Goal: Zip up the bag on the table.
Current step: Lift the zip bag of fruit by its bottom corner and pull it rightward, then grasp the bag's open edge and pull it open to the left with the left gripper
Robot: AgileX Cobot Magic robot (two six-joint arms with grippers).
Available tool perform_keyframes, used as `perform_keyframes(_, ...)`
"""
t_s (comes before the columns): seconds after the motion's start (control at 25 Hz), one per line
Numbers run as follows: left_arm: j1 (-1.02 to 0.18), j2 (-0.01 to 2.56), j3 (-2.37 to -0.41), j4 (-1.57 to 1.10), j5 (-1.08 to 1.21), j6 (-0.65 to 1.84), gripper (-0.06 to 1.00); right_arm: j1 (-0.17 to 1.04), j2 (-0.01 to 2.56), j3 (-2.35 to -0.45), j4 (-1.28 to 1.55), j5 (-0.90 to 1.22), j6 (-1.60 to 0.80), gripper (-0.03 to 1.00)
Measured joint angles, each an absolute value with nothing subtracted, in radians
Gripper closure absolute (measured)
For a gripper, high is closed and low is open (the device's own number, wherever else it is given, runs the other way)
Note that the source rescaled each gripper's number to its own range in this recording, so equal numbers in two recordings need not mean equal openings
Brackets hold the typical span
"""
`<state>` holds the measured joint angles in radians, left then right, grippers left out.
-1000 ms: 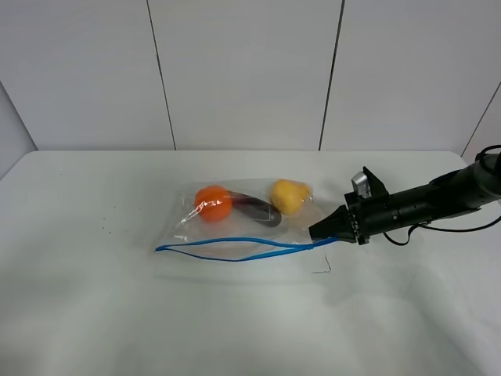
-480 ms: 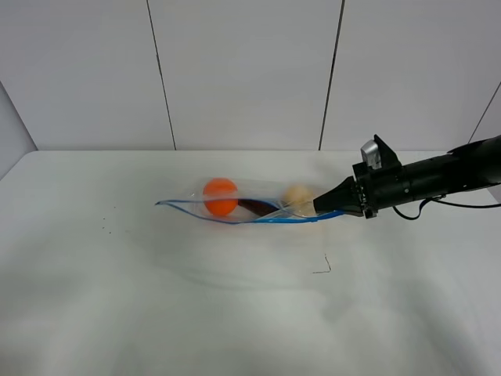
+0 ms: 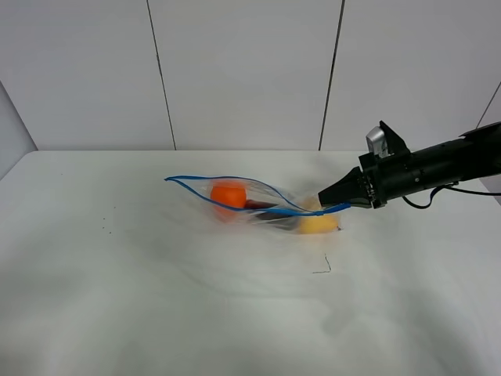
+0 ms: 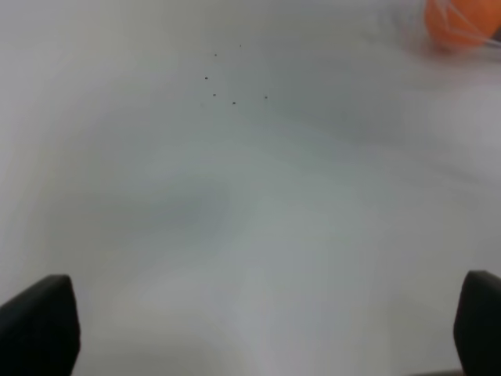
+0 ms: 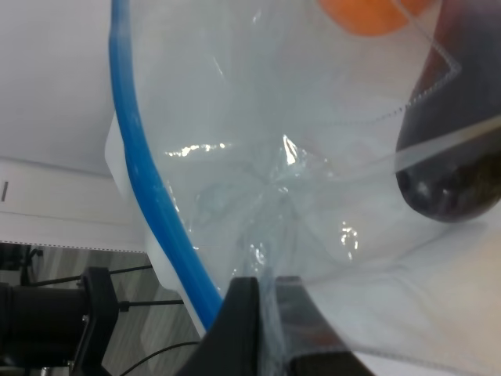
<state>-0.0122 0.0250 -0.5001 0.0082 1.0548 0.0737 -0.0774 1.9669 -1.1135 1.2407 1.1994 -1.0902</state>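
The bag (image 3: 258,205) is clear crinkly plastic with a blue zipper strip (image 3: 235,186) that gapes open in a loop. An orange toy (image 3: 228,193), a purple one (image 3: 262,207) and a yellow one (image 3: 317,225) show inside. My right gripper (image 3: 327,204) is shut on the bag's right end at the zipper and holds that end lifted off the table (image 3: 156,298). The right wrist view shows its fingers (image 5: 243,329) pinching the plastic beside the blue strip (image 5: 137,157). My left gripper (image 4: 258,345) is open over bare table, away from the bag; the orange toy (image 4: 462,19) shows at that view's edge.
A small dark bent bit (image 3: 322,266) lies on the table in front of the bag. A few dark specks (image 3: 106,228) mark the left part of the table. White wall panels (image 3: 243,70) stand behind the far edge.
My right gripper has risen with the bag's end. The bag went from lying flat to tilted up, with the zipper loop lifted and the toys shifting inside.
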Motion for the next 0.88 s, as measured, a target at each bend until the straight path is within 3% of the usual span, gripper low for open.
perform_keyframes(0.2,-0.012,0.206,-0.537,-0.009,1.003,0.2,-0.05,-0.077,1.967,-1.114,1.233,1.199,-1.085,0.97)
perform_keyframes(0.56,-0.027,0.786,-0.779,-0.051,0.758,0.426,-0.03,-0.077,1.967,-1.114,1.2,1.197,-1.056,0.97)
perform_keyframes(0.72,-0.177,0.873,-0.831,-0.042,0.694,0.466,-0.02,-0.077,1.967,-1.114,1.198,1.197,-1.055,0.97)
perform_keyframes(0.88,-0.479,0.882,-0.826,0.1,0.57,0.413,-0.02,-0.077,1.967,-1.114,1.198,1.193,-1.048,0.97)
